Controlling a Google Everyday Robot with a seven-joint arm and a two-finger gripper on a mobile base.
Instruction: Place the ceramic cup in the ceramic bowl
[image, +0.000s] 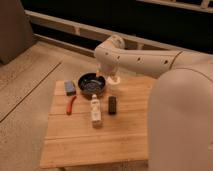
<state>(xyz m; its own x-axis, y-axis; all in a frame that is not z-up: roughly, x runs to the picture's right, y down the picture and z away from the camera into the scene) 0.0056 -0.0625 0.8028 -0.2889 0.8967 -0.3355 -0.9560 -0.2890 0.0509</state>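
The robot arm reaches in from the right across the back of the wooden table. The ceramic bowl stands upright near the table's back edge. A white bottle lies in front of the bowl. A blue sponge lies left of the bowl, with a red-handled tool in front of it. A black block lies right of the bottle. The ceramic cup stands on the table just right of the bowl, outside it. The gripper hangs above the bowl's back right rim, just beside the cup. It is partly open and holds nothing.
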